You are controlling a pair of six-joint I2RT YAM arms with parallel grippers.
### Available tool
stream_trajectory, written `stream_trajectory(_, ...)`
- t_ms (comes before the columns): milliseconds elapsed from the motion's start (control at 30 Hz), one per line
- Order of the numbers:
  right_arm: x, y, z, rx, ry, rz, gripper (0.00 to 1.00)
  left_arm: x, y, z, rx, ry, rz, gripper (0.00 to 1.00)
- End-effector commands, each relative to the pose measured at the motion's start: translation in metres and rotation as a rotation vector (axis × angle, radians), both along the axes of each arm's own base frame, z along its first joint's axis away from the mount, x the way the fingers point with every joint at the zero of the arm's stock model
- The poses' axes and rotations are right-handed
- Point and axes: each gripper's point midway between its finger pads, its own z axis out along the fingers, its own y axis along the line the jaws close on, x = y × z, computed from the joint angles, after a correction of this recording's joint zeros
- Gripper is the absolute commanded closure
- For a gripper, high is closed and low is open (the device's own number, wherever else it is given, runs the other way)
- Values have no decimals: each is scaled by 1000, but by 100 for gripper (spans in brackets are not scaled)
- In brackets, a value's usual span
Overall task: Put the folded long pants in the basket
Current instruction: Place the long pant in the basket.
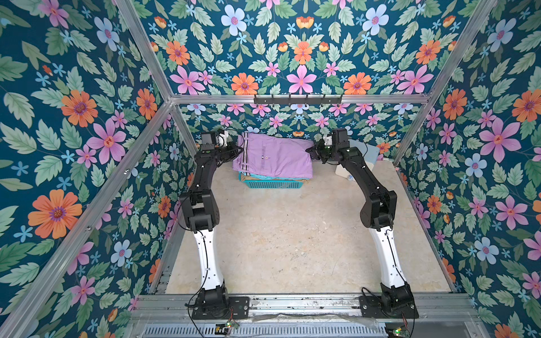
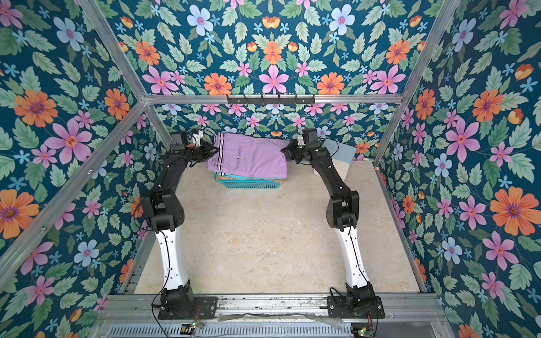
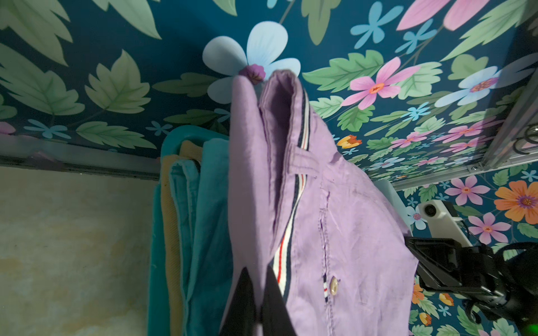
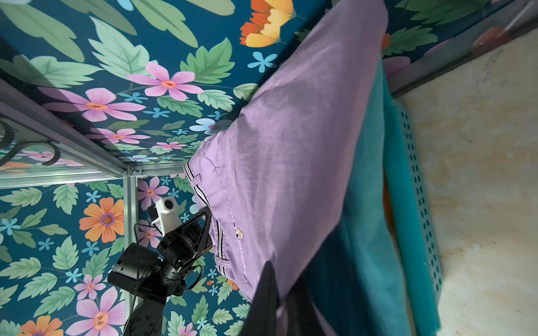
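As left fingers (image 3: 247,302) and right fingers (image 4: 266,299) (clamped) hold, lilac pants (image 1: 275,155) cover basket (image 1: 272,184).

Front tabletop (image 1: 292,240) bare; basket (image 1: 272,184) at back wall, lilac pants (image 1: 275,155) covering top; box (image 2: 342,150) to right.

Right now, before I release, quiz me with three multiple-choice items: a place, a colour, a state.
1. Where are the folded lilac cloth pants with striped waistband? A on bare table; B over the teal perforated plastic basket; C on the hook rail.
2. Folded cloth right beneath them? A turquoise; B black; C red.
3. The left gripper is: A open; B shut on the lilac pants; C shut on the basket rim.
Key: B, they cover the basket from above; A, turquoise pants lie against them; B, it pinches the waistband end.
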Motion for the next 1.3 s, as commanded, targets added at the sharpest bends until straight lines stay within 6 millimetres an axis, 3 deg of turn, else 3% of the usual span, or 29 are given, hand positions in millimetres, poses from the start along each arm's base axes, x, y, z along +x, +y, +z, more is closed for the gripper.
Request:
stream_trajectory(0, 10, -4, 8, -20, -82, -25, 100, 9, 6, 12, 0, -64, 17, 100)
stream_trajectory(300, 14, -6, -23, -49, -63, -27, 100, 14, 6, -20, -20, -7, 19, 100)
stream_trajectory(333, 14, -6, -25, -48, -56, -25, 100, 14, 6, -21, -23, -4, 16, 95)
stream_trajectory(400, 13, -4, -26, -40, -52, -18, 84, 13, 6, -24, -18, 3, 19, 76)
stream_trajectory(533, 12, -7, -13, -43, -74, -14, 62, 10, 7, -12, -14, -14, 15, 57)
stream_trajectory(600, 13, -15, -6, -53, -88, -25, 54, 8, 17, -3, 28, -11, 66, 41)
stream_trajectory(700, 17, -29, -1, -66, -94, -57, 47, 1, 44, 10, 75, 3, 169, 31)
stream_trajectory(833, 27, -47, -7, -88, -87, -108, 46, -19, 66, 33, 102, -7, 262, 31)
stream_trajectory(900, 35, -52, -14, -85, -74, -129, 46, -33, 68, 42, 116, -13, 285, 31)
stream_trajectory(1033, 45, -49, -25, -54, -57, -120, 47, -61, 62, 41, 110, 0, 275, 33)
stream_trajectory(1133, 37, -43, -26, -43, -33, -89, 49, -90, 62, 34, 122, -3, 301, 33)
stream_trajectory(1267, 7, -32, -12, -104, -92, -76, 47, -116, 69, 33, 130, -36, 374, 28)
